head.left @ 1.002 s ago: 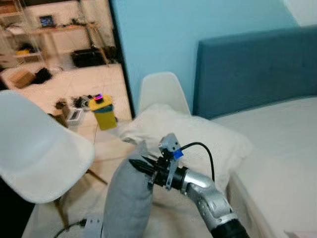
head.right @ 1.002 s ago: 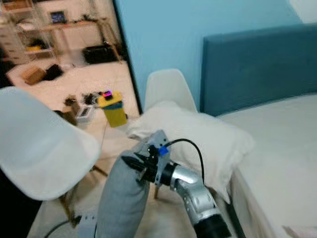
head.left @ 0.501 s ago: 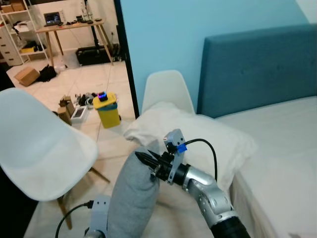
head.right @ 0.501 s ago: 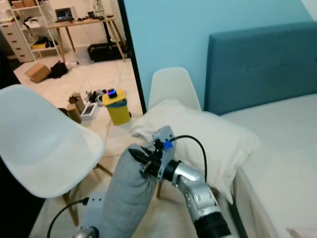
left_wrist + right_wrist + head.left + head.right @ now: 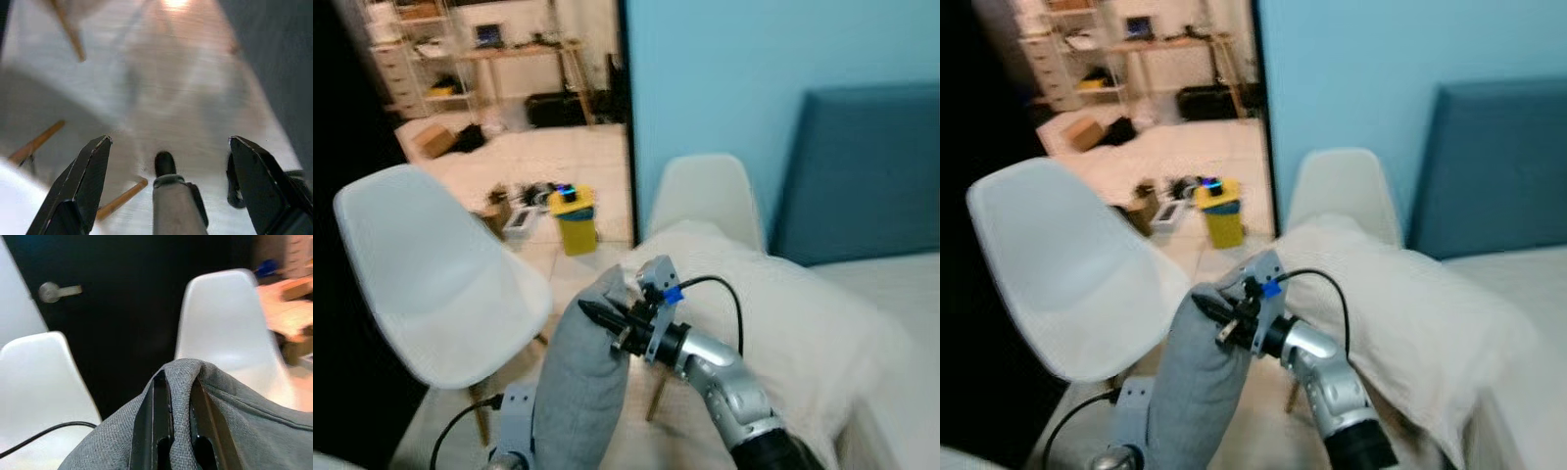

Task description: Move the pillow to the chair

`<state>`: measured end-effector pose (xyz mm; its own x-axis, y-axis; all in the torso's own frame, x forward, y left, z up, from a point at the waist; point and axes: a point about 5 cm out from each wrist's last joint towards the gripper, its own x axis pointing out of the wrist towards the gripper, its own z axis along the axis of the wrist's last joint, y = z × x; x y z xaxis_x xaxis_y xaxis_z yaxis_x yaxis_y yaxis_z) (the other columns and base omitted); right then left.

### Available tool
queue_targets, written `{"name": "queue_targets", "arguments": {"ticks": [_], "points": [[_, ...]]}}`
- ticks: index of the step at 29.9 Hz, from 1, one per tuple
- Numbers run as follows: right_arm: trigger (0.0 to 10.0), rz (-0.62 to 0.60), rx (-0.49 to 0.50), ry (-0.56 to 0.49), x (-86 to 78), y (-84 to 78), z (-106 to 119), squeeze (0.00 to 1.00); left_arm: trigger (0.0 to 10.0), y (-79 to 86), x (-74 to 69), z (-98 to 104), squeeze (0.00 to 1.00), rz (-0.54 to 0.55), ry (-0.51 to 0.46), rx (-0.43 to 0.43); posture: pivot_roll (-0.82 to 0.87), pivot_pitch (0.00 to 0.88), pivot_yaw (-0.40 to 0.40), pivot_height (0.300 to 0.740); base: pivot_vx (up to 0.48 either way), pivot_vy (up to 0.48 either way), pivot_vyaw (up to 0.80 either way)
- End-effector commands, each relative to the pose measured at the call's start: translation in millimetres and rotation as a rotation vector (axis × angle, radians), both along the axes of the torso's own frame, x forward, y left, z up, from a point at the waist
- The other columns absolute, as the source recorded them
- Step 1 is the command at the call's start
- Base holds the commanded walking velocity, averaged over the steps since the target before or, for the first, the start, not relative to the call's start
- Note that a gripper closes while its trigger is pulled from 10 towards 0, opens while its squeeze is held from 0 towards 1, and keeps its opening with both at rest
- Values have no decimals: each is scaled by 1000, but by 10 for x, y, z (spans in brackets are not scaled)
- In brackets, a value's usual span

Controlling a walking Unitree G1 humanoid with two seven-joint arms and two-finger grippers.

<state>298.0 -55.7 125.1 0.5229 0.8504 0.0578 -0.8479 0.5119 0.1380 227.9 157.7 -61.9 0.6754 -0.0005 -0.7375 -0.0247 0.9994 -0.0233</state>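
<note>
The right gripper (image 5: 1212, 315) pinches the top corner of a grey pillow (image 5: 1190, 392), which hangs upright. A white chair (image 5: 1067, 269) stands to its left; a white pillow (image 5: 1410, 323) lies on another chair (image 5: 1342, 191) behind.

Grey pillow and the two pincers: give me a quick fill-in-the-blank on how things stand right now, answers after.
1. The right pincer is shut on the top edge of the ____ pillow.
2. The left pincer is ____, with floor between its fingers.
3. The white pillow rests on a ____ beside the bed.
4. The near white chair stands to the robot's ____.

Missing words: grey; open; chair; left
</note>
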Motion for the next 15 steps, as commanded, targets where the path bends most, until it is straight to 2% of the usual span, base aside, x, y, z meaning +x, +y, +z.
{"name": "queue_targets", "arguments": {"ticks": [1,9,15], "points": [[10000,24,64,-59,13,117,161,0,10000,70,-9,0,0,15,-2,11,5,0,89,740,292,0,0],[10000,-41,55,-35,73,101,146,0,10000,25,23,18,0,0,-14,1,2,0,89,740,291,0,0],[10000,-46,65,-37,76,92,152,0,10000,4,41,29,0,-12,-22,-3,1,0,90,740,292,0,0]]}}
